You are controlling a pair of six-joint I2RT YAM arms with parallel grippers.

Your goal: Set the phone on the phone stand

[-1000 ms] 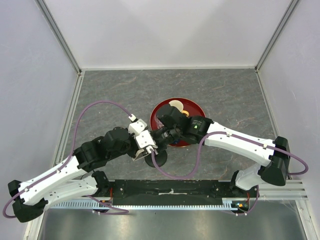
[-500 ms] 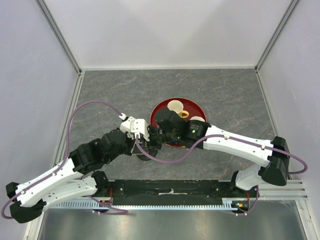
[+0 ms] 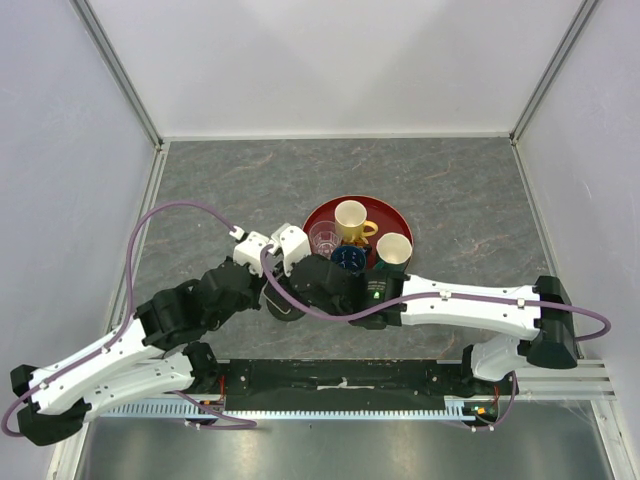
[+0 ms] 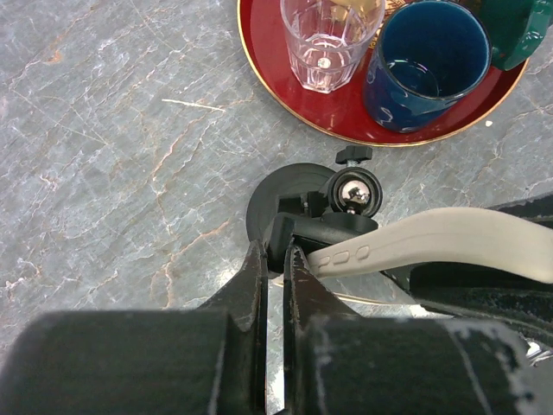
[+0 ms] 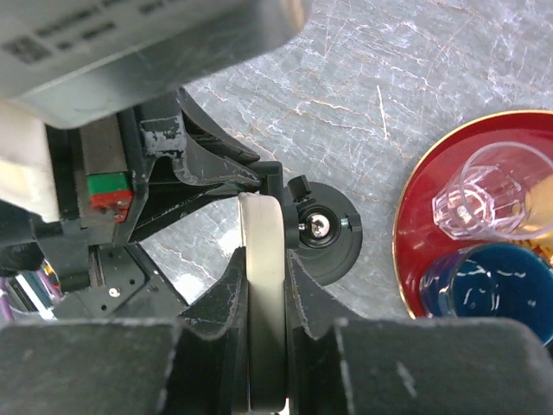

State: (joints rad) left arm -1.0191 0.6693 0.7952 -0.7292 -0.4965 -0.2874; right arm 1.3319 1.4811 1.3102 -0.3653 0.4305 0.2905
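Observation:
The phone (image 5: 262, 285) is edge-on, pale rim up, clamped between the fingers of my right gripper (image 5: 262, 264), its end against the cradle of the phone stand (image 5: 333, 242). In the left wrist view the phone (image 4: 432, 238) lies tilted across the black stand (image 4: 285, 194), whose ball joint (image 4: 352, 192) shows. My left gripper (image 4: 276, 251) is almost closed, its tips pinching the stand's cradle piece. In the top view both grippers meet near the table's front, left gripper (image 3: 261, 276) beside right gripper (image 3: 308, 285), and the stand (image 3: 278, 308) is mostly hidden under them.
A red tray (image 3: 385, 212) stands just behind the stand with a clear glass (image 3: 323, 238), a dark blue cup (image 3: 348, 258), a yellow mug (image 3: 350, 215) and a green mug (image 3: 393, 248). The glass (image 4: 324, 39) and blue cup (image 4: 428, 65) are close to the stand.
My right wrist has moved off the tray toward the near left, uncovering the cups. My left wrist has shifted a little back and left at the stand.

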